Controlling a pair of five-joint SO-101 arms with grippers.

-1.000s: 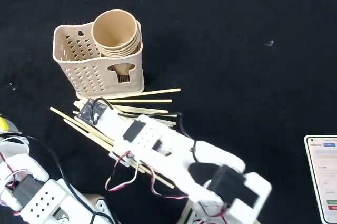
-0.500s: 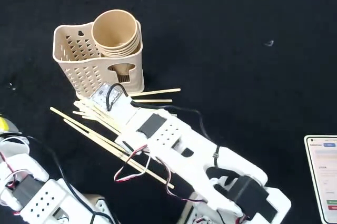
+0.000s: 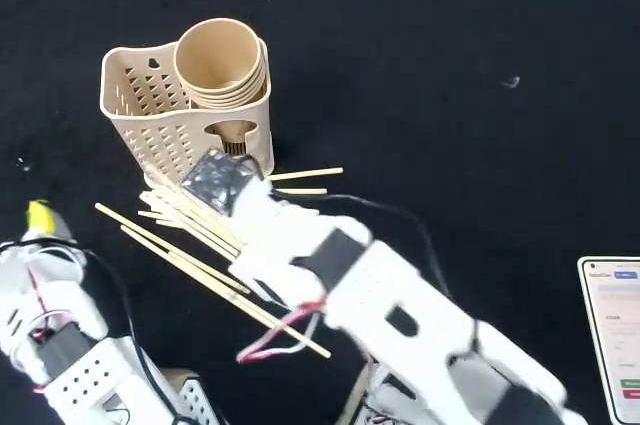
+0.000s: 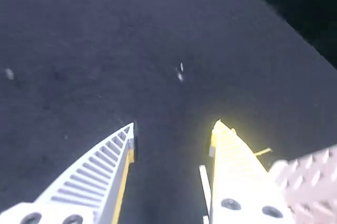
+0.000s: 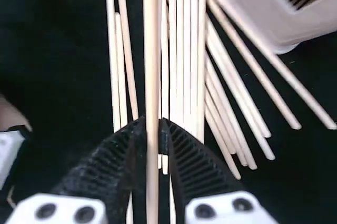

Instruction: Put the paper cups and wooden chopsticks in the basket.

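High view: one beige basket [image 3: 170, 130] stands at 10 o'clock on the black table [image 3: 450, 145]. One stack of nested paper cups [image 3: 220, 57] sits in the basket's 3 o'clock compartment; about four rims show. The wooden chopsticks [image 3: 180, 255] lie loose on the table at 6 o'clock from the basket, some crossing each other. Part of the heap is under the right arm [image 3: 340, 265], so an exact count cannot be made. That arm comes in from 5 o'clock and ends at the basket's foot. The left arm [image 3: 60, 355] sits at 8 o'clock, well apart from the basket.

Left wrist view: the left gripper [image 4: 174, 126] has its two fingers spread wide with bare table between them.

Right wrist view: the right gripper [image 5: 152, 124] is pinched closed on one held chopstick [image 5: 151, 50], which runs straight between its black fingers. Roughly a dozen more lie fanned on the table beneath, reaching the basket's corner.
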